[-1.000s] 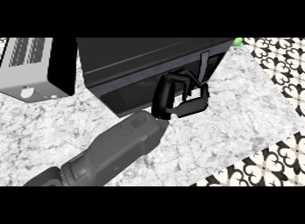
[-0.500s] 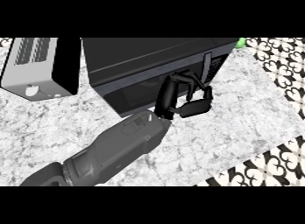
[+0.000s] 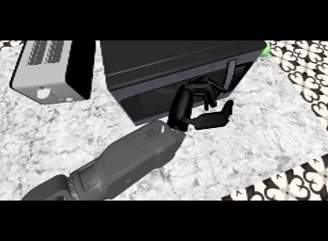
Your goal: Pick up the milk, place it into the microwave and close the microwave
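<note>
The left hand (image 3: 198,115) stands at the end of a long grey forearm slanting up and rightward. Its fingers (image 3: 183,101) are loosely arched with their tips against the microwave (image 3: 167,61) and the thumb is spread aside, so it grasps nothing. The milk cannot be made out anywhere. The dark door (image 3: 149,101) just beyond the fingertips hides the inside. Well beyond the hand, a green scrap (image 3: 266,48) peeks past the microwave's far corner, too little to name.

Nothing legible is turning up anywhere on this counter right now. The microwave (image 3: 159,66) is showing a narrow control panel (image 3: 238,71) with tiny marks that are too small to read. The grey appliance (image 3: 45,70) beside it is showing only slots, with no lettering to make out.
</note>
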Motion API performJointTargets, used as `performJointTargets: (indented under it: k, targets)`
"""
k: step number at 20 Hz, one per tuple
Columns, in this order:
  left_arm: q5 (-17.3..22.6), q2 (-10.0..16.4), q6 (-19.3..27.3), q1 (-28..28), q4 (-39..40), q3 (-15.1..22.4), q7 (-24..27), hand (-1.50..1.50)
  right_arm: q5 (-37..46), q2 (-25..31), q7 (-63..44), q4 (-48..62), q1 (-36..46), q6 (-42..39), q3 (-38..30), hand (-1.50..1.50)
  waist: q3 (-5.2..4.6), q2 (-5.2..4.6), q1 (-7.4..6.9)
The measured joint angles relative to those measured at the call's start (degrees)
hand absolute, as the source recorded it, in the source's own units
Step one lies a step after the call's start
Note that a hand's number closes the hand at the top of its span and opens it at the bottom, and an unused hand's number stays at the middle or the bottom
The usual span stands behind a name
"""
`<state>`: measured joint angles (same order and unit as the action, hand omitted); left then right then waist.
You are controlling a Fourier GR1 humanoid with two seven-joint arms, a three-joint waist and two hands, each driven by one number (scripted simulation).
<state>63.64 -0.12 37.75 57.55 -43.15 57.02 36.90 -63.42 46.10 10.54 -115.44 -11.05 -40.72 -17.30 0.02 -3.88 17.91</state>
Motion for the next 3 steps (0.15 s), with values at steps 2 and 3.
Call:
performJointTargets:
  k: [2,3]
  targets:
    - [0.7,0.0,-0.2,-0.3,0.0,0.4,0.2,-1.5,-0.3,0.2,-0.2,-0.4,-0.6,0.2,-0.4,-1.5,-0.06,0.08,-0.2]
    - [1.0,0.0,-0.4,-0.4,0.1,0.5,0.4,-1.5,-0.5,0.2,-0.3,-0.6,-1.0,0.2,-0.6,-1.5,-0.08,0.12,-0.33]
